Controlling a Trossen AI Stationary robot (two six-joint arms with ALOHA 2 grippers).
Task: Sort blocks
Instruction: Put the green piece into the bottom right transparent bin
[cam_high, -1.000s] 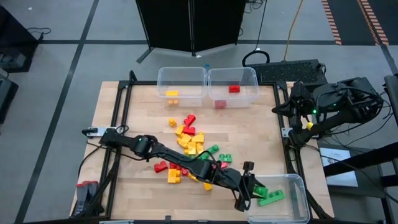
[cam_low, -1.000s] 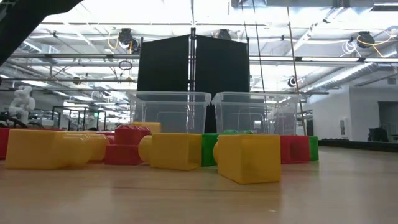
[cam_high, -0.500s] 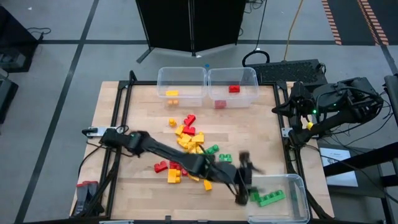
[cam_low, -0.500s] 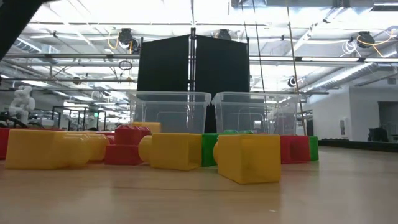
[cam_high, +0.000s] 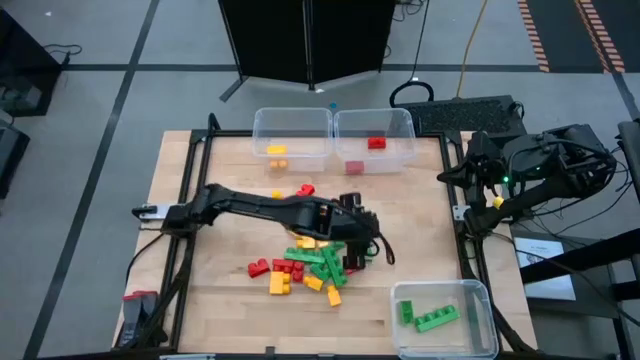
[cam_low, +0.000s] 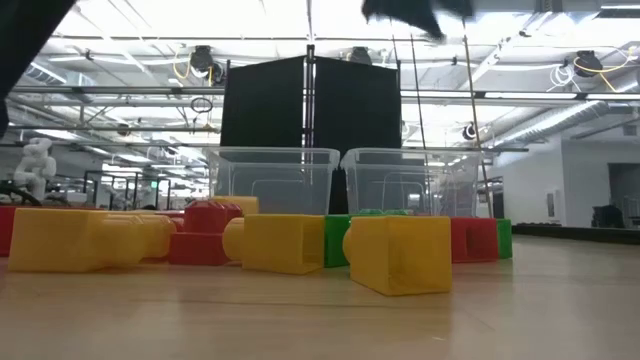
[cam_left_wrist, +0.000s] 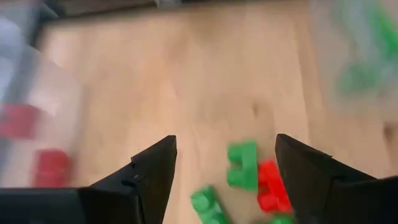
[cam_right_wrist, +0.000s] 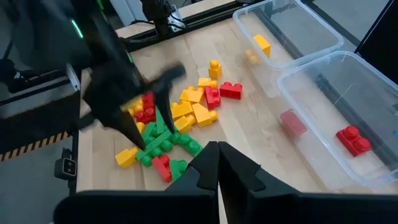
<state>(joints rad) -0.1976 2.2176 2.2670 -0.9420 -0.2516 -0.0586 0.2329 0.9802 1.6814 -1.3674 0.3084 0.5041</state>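
- The left gripper (cam_high: 360, 245) hovers over the loose blocks (cam_high: 300, 255) on the counter (cam_high: 230, 300), its jaws parted wide and empty, likely placed for the next pick.
- A green block (cam_left_wrist: 244, 165) and a red one lie just ahead of the jaws.
- The right gripper (cam_right_wrist: 217, 163) waits off the counter's edge, jaws shut on nothing.
- No readable writing shows.

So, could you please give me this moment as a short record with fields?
left gripper: open, empty, above the pile of loose blocks
right gripper: shut, parked off the table's right edge
near-right bin: green blocks
far-left bin: yellow block
far-right bin: red blocks
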